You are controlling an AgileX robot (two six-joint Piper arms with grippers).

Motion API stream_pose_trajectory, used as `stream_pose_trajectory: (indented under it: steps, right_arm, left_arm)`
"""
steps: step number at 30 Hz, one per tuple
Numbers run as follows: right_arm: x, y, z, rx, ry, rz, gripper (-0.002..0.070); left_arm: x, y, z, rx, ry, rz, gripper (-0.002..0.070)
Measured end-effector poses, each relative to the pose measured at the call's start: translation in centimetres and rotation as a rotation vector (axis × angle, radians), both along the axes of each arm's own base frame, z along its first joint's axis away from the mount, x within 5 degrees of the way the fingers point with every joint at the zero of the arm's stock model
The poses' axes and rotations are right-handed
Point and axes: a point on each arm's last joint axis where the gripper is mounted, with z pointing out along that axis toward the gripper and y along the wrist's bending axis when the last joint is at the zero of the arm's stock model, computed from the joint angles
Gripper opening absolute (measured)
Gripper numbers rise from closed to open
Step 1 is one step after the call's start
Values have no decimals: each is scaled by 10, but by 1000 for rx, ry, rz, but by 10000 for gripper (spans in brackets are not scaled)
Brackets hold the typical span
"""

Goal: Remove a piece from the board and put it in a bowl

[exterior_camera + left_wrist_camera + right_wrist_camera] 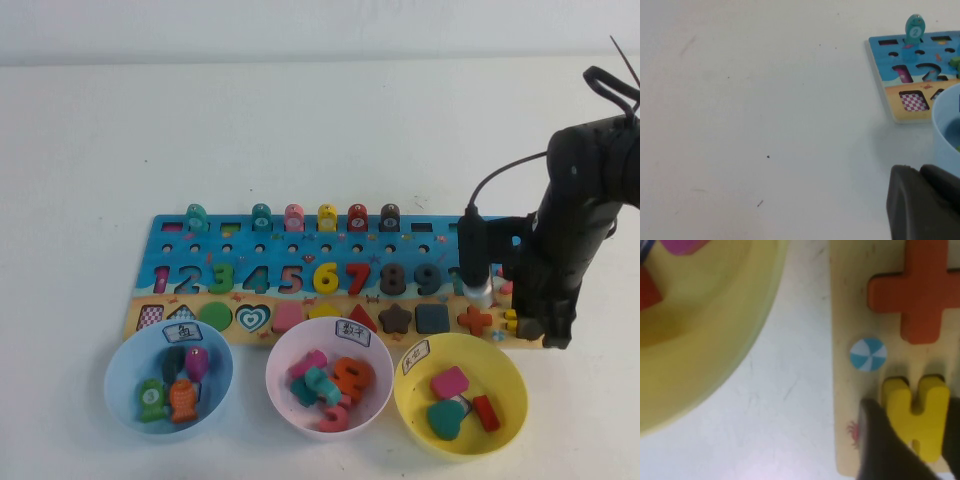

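Three bowls: light blue bowl (120,385), pink bowl (283,400), yellow bowl (505,412). One board (175,272). Six fish pegs standing on it. Two grippers: left gripper (922,202), right gripper (522,326).

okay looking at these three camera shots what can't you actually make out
- Right gripper on the equals-sign piece: fingers flank it in the right wrist view, contact unclear; the arm partly hides it in the high view.
- Left gripper: only a dark corner shows in the left wrist view, cut off by the edge.
- Board right end: covered by the right arm.
- Yellow bowl label: too small to read.
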Motion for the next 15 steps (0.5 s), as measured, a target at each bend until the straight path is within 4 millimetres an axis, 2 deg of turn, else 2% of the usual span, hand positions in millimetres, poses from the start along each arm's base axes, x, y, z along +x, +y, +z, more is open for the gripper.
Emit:
stream_pose_trajectory:
  steps: [3, 15]
  right_arm:
    - [0, 0, 0, 1, 3, 0, 195]
    - [1, 0, -1, 0, 5, 8, 193]
  left_arm:
    - [0, 0, 0, 0, 0, 0, 2]
    - [0, 0, 0, 0, 0, 0, 2]
